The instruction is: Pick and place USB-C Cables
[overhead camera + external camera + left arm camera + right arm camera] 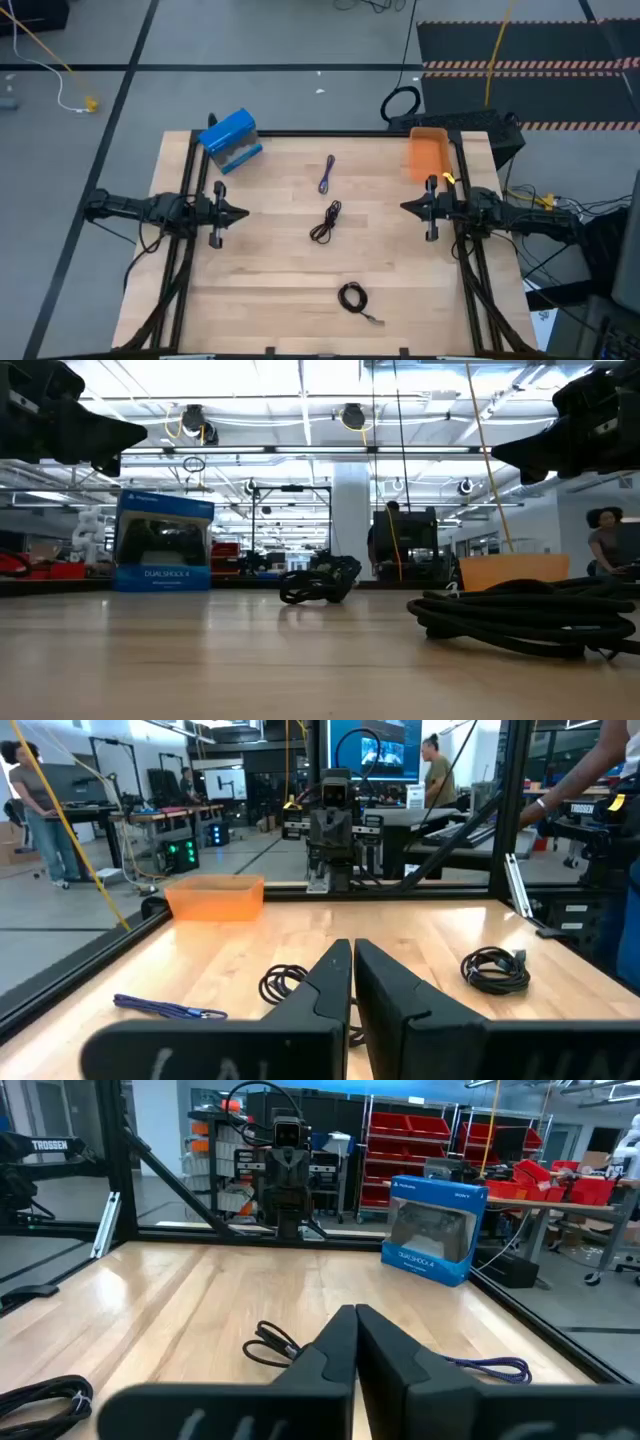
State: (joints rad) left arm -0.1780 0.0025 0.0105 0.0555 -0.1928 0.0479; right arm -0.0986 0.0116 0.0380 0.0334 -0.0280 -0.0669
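On the pale wood table (pixel 270 290) three USB-C cables (pixel 326 221) lie along its middle, between a blue box (pixel 231 141) and orange bin (pixel 427 153) at the far corners. Left tool (pixel 240 212) and right tool (pixel 408 207) hover closed, empty. Beyond, a lit workshop.

The wooden table (pixel 280 290) is the landmark. A blue boxed game controller (pixel 231 141) stands on the table's far left corner, tilted against the edge. An orange bin (pixel 427 155) sits on the table's far right corner. A large black cable loop (pixel 401 104) lies on the grey floor just beyond the table's far edge, near the orange bin. Off to the table's far left, a yellow cord (pixel 40 45) trails across the floor.
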